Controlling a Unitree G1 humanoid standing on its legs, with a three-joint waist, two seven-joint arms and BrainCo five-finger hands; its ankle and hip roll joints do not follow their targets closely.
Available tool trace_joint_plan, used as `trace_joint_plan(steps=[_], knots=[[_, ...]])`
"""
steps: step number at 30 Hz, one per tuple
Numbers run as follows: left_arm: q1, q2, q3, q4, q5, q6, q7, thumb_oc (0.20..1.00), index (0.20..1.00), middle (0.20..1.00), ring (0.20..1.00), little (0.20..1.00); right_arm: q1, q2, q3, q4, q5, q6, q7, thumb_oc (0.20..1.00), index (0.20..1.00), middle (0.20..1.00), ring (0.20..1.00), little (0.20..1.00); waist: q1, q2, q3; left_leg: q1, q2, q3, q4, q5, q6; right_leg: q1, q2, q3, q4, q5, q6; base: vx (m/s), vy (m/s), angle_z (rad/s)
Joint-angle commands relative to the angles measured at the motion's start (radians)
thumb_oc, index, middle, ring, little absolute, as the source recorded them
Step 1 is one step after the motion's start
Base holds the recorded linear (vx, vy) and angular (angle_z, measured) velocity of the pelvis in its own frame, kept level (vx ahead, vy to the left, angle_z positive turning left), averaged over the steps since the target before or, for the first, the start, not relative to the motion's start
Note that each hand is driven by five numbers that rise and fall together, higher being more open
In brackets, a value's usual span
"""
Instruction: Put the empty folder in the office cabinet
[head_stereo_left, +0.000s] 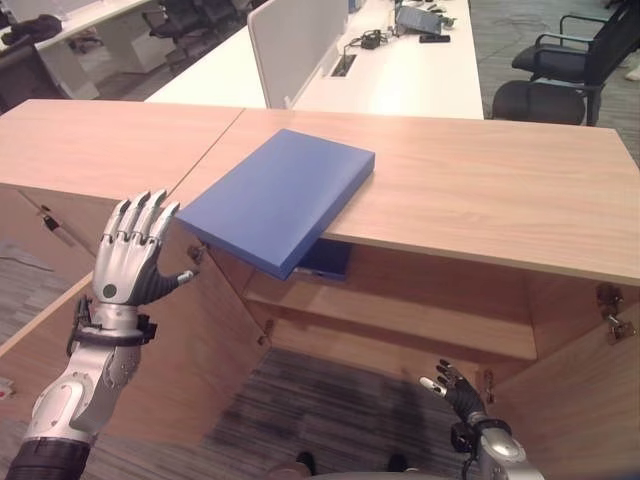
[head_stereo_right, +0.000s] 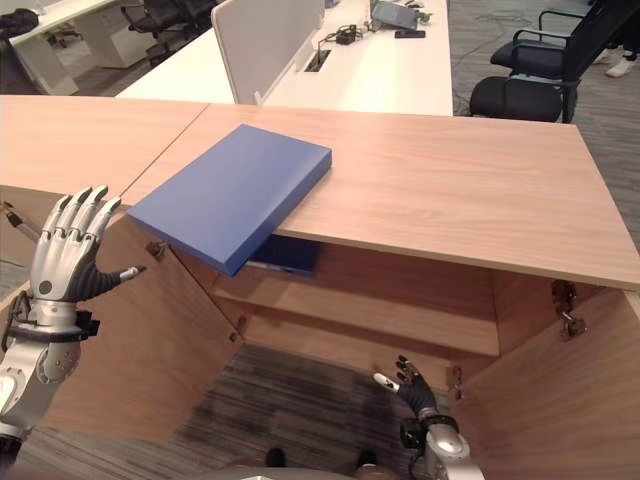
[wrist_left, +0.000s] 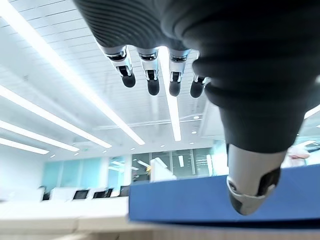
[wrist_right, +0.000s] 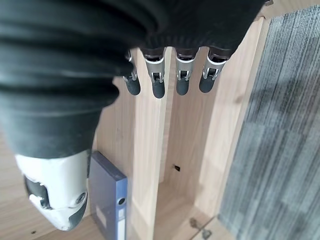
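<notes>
A flat blue folder (head_stereo_left: 278, 197) lies on the wooden cabinet top (head_stereo_left: 480, 190), one corner hanging over the front edge above the open cabinet. My left hand (head_stereo_left: 130, 255) is raised to the left of the folder, fingers straight and spread, apart from it; its wrist view shows the folder's blue edge (wrist_left: 200, 200) past the thumb. My right hand (head_stereo_left: 455, 388) hangs low in front of the open cabinet, fingers relaxed and holding nothing. A second blue binder (wrist_right: 111, 200) lies flat inside the cabinet on the upper shelf (head_stereo_left: 400, 320), also seen under the overhanging folder.
Both cabinet doors stand open, the left door (head_stereo_left: 190, 340) below my left hand and the right door (head_stereo_left: 590, 390) at the far right. Behind the cabinet are white desks with a divider (head_stereo_left: 300, 45) and black office chairs (head_stereo_left: 560, 70).
</notes>
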Motion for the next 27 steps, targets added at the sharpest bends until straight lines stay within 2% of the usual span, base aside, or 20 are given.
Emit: trace_joint_plan(steps=[1, 9, 27], knots=[[-0.066, 0.063, -0.019, -0.016, 0.022, -0.012, 0.015, 1.000, 1.000, 1.000, 1.000, 1.000, -0.035, -0.004, 0.037, -0.086, 0.058, -0.063, 0.011, 1.000, 1.000, 1.000, 1.000, 1.000, -0.020, -0.057, -0.025, -0.042, 0.072, -0.015, 0.097, -0.015, -0.081, 0.065, -0.044, 0.023, 0.037, -0.113, 0.065, 0.01, 0.011, -0.15], [-0.165, 0.116, -0.125, 0.010, 0.057, -0.015, -0.013, 1.000, 1.000, 1.000, 1.000, 1.000, -0.028, -0.008, 0.044, -0.085, 0.053, -0.064, 0.007, 1.000, 1.000, 1.000, 1.000, 1.000, -0.045, -0.057, -0.033, -0.025, 0.072, 0.004, 0.089, -0.022, -0.080, 0.069, -0.047, 0.037, 0.035, -0.108, 0.072, 0.02, 0.020, -0.07], [-0.218, 0.080, -0.234, 0.112, 0.039, -0.019, -0.058, 1.000, 1.000, 1.000, 1.000, 1.000, -0.012, -0.008, 0.023, -0.082, 0.067, -0.061, -0.015, 1.000, 1.000, 1.000, 1.000, 1.000, -0.069, -0.057, -0.028, -0.008, 0.072, 0.036, 0.087, -0.033, -0.077, 0.066, -0.053, 0.064, 0.023, -0.094, 0.080, 0.01, 0.014, -0.07]])
